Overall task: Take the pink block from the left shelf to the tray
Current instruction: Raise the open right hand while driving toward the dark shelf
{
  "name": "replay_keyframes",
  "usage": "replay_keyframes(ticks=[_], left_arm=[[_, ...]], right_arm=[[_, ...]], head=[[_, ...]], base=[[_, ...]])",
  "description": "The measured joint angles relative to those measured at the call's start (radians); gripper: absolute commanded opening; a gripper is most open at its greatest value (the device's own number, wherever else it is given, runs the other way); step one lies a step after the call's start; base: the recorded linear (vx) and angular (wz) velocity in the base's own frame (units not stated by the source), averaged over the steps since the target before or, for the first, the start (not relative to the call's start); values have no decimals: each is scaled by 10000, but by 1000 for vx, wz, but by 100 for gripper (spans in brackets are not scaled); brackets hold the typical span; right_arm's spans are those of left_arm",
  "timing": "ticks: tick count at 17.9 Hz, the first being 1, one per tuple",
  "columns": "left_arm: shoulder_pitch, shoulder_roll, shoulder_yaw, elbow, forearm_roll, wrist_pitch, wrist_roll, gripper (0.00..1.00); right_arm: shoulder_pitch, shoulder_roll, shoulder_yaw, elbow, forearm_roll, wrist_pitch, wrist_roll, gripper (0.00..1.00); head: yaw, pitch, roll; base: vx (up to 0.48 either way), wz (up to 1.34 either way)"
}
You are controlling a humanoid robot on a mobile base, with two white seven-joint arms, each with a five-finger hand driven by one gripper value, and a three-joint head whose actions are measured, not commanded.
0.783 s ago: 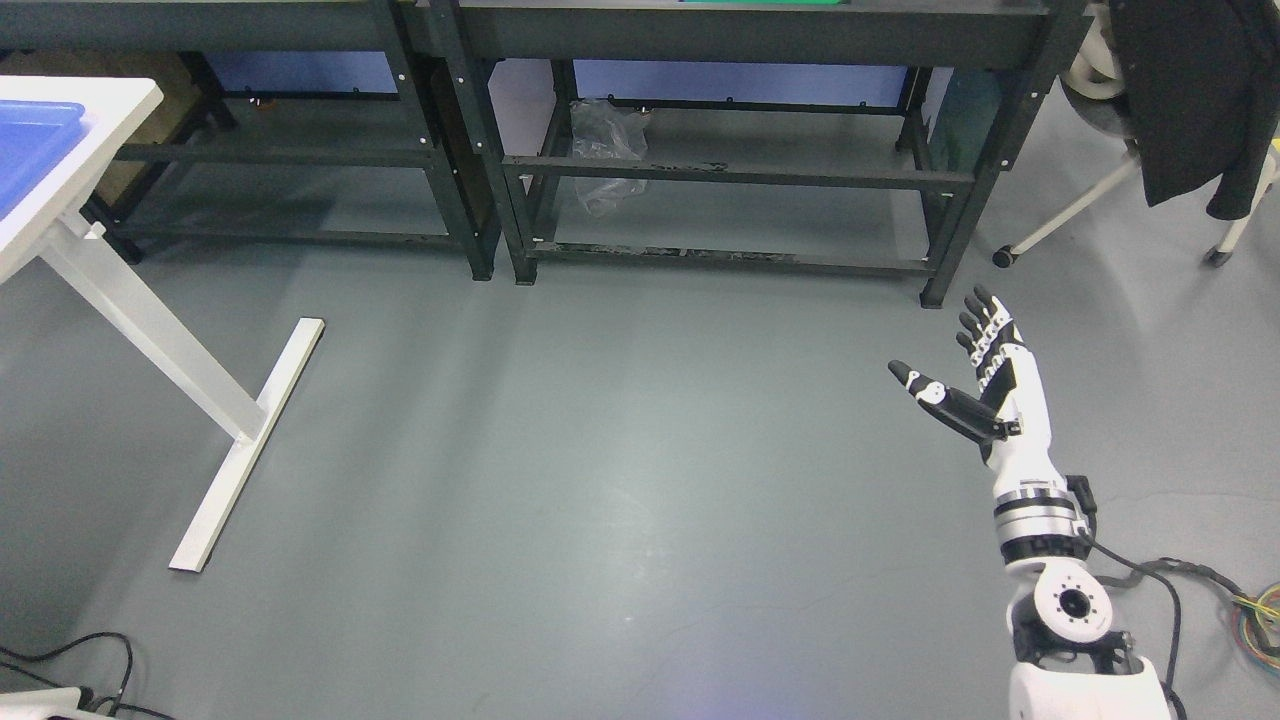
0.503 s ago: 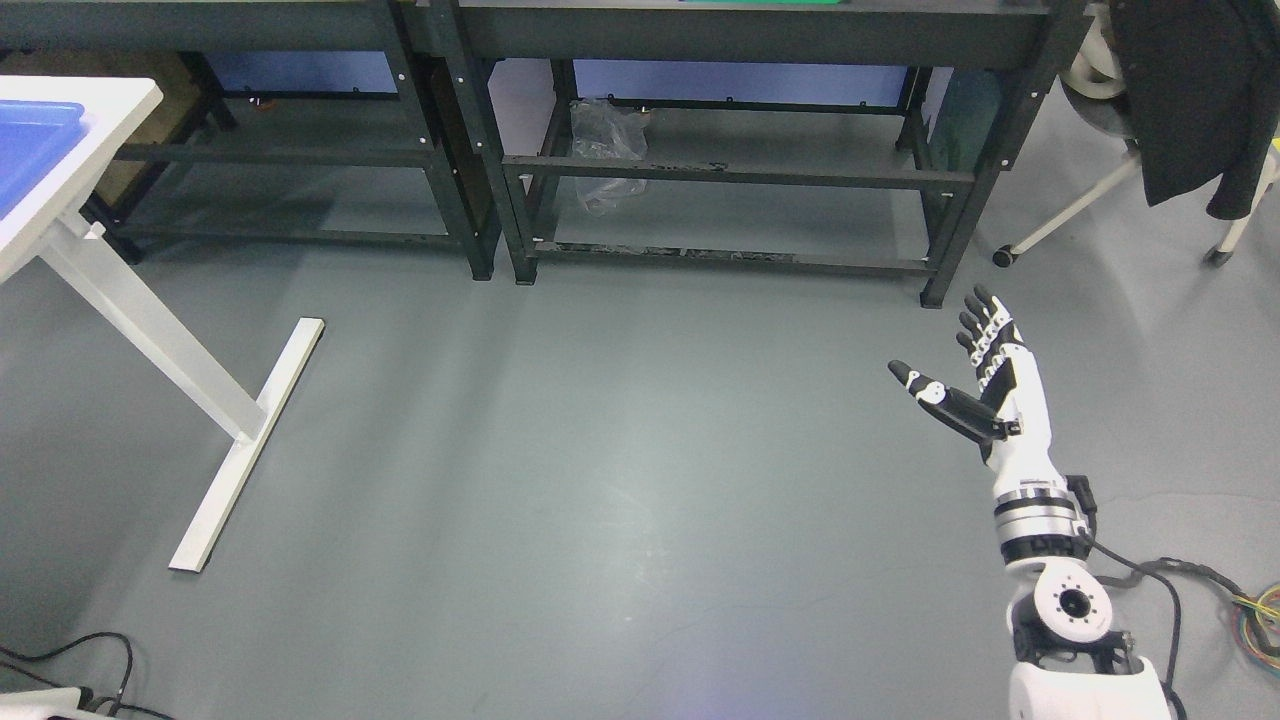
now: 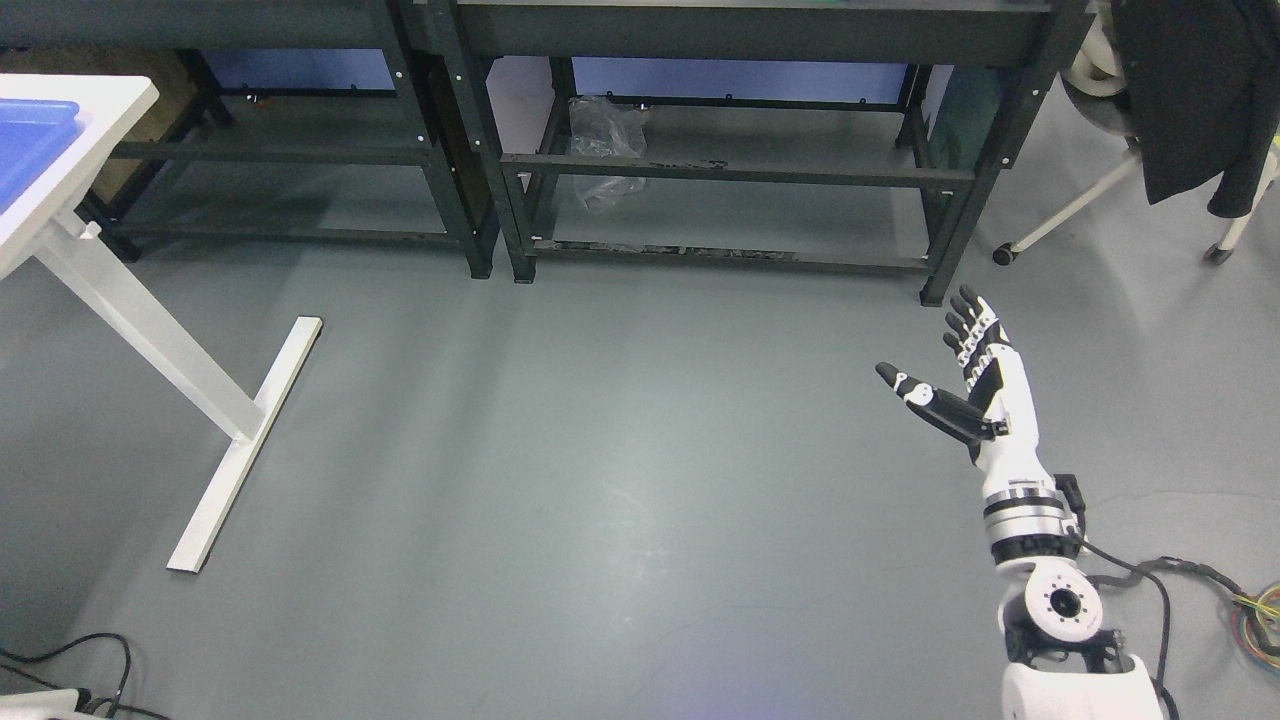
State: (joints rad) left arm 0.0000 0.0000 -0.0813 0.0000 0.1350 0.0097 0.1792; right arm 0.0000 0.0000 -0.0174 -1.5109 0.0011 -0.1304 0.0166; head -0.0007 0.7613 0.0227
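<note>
My right hand (image 3: pixel 935 355) hangs over the grey floor at the lower right, fingers spread and thumb out, holding nothing. A blue tray (image 3: pixel 30 150) lies on the white table (image 3: pixel 110 105) at the left edge. Two dark metal shelf racks stand along the back, the left one (image 3: pixel 300 150) and the right one (image 3: pixel 740 170). Only their lower levels show, and no pink block is visible. My left arm is out of view.
A crumpled clear plastic bag (image 3: pixel 605 150) lies in the right rack. The table's white foot (image 3: pixel 245 445) stretches across the floor at left. A chair with a dark jacket (image 3: pixel 1190 90) stands at the top right. Cables (image 3: pixel 1215 590) trail at the lower right.
The whole picture has shifted slightly, so the camera moved. My right hand sits a little further left in the picture, still spread.
</note>
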Motion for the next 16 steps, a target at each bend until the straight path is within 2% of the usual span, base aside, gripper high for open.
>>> replay_keyframes(ticks=[6, 11, 16], left_arm=[[-2, 0, 0, -1, 0, 0, 0, 100], [-3, 0, 0, 0, 0, 0, 0, 100], [0, 0, 0, 0, 0, 0, 0, 100]], right_arm=[[-1, 0, 87, 5, 1549, -1022, -87, 98], [0, 0, 119, -50, 2871, -1092, -138, 99], [-1, 0, 143, -339, 4363, -1147, -134, 99]], head=[[0, 0, 0], [0, 0, 0], [0, 0, 0]], base=[[89, -102], [127, -88], [130, 299]])
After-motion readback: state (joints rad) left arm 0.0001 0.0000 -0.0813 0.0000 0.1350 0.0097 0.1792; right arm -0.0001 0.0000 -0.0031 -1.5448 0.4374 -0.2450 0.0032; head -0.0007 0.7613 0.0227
